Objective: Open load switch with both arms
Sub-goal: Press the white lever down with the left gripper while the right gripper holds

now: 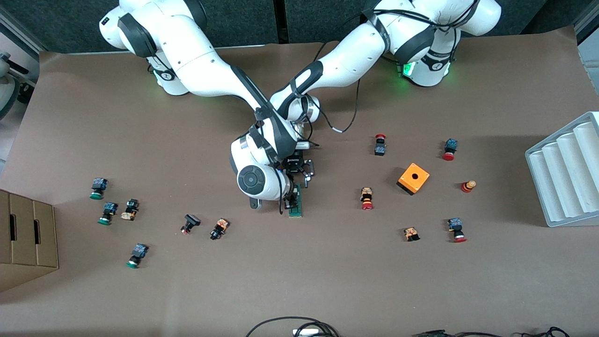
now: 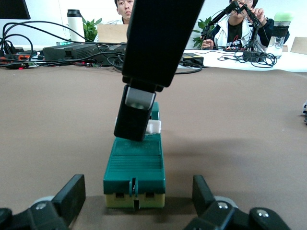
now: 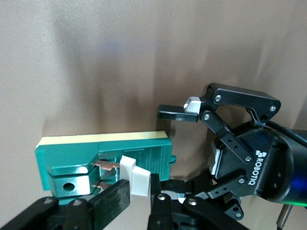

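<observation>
The load switch [image 1: 296, 206] lies on the brown table in the middle, a narrow dark-green block [image 2: 135, 165] with a cream underside [image 3: 105, 153]. My right gripper [image 1: 292, 200] comes down on it from above and is closing [image 3: 139, 191] on its white tab [image 3: 135, 178]. In the left wrist view one black right finger [image 2: 136, 117] covers most of that tab. My left gripper [image 1: 300, 180] sits low at the switch's end that lies farther from the front camera. It is open [image 2: 136, 186], and its fingers [image 2: 72, 194] stand to either side of the block without touching it.
An orange cube with a hole [image 1: 413, 178] and several red-capped push buttons [image 1: 367, 198] lie toward the left arm's end. Green-capped buttons [image 1: 108, 213] lie toward the right arm's end. A white ribbed tray [image 1: 566, 173] and a cardboard box [image 1: 23, 234] stand at the table's ends.
</observation>
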Robot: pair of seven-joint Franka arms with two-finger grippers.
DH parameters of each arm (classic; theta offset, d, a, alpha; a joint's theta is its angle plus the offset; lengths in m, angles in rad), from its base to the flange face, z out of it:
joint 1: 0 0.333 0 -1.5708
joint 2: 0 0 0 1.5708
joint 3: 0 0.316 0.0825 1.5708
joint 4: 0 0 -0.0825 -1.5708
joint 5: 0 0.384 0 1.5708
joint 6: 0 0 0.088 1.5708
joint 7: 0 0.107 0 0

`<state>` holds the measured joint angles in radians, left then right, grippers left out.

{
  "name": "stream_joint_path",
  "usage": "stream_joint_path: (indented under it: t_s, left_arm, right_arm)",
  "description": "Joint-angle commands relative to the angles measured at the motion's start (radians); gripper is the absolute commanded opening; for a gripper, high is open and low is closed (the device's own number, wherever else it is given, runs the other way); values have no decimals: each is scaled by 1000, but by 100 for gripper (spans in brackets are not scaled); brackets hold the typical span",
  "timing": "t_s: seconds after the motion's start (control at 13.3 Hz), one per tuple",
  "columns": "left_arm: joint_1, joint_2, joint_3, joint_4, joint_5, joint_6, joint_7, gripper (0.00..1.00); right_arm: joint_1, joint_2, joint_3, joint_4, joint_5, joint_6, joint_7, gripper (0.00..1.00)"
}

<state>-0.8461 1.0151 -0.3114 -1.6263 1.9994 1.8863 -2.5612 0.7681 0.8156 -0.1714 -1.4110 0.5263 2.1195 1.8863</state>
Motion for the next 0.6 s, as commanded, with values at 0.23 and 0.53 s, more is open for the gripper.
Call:
stream_joint_path:
  t_s: [0.23,0.53]
  left_arm:
    - [-13,23,12,22,9,-4,-17,97]
    - [-13,23,12,22,9,-4,-17,97]
  right_arm:
    - [8,-9,1,-34,-29,11,0,20]
    - [14,-3,1,-34,-43,17,0,20]
